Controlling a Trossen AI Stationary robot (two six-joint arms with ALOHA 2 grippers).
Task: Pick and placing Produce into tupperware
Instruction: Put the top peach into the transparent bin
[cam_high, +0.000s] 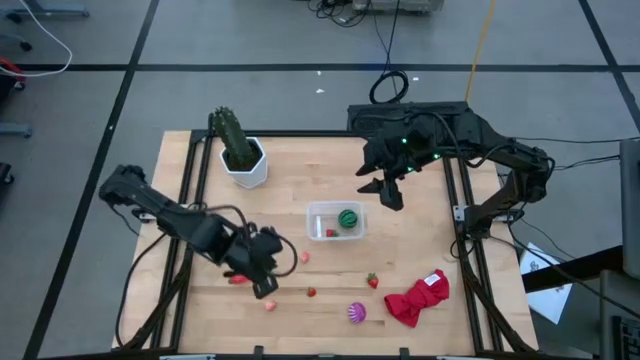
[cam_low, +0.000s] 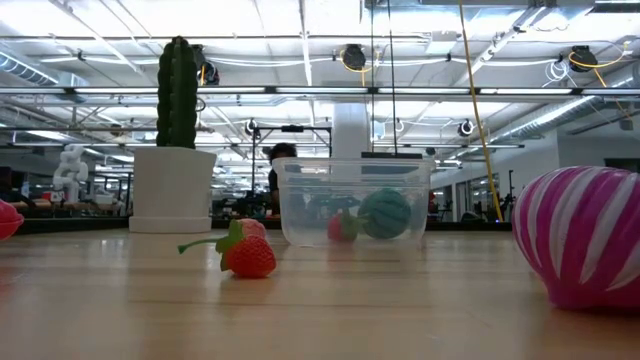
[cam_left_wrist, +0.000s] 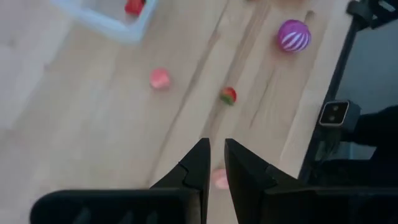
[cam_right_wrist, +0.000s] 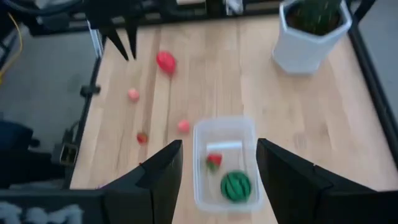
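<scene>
The clear tupperware (cam_high: 336, 221) stands mid-table and holds a green striped ball (cam_high: 348, 217) and a red strawberry (cam_right_wrist: 214, 160). My right gripper (cam_high: 385, 192) hangs open above the table just beyond the tub's far right corner, with nothing between its fingers (cam_right_wrist: 219, 144). My left gripper (cam_high: 267, 288) is slightly open and hovers over the near left of the table, above a pink bit (cam_left_wrist: 219, 178). Loose produce lies on the wood: a red pepper-like piece (cam_high: 238, 279), another pink bit (cam_high: 303, 257), two strawberries (cam_high: 311, 292) (cam_high: 372, 281) and a purple striped piece (cam_high: 356, 313).
A green cactus in a white hexagonal pot (cam_high: 243, 158) stands at the far left. A red cloth (cam_high: 418, 298) lies crumpled at the near right. Black rails (cam_high: 463, 215) run along the table's left and right sides. Bare wood lies between the tub and the pot.
</scene>
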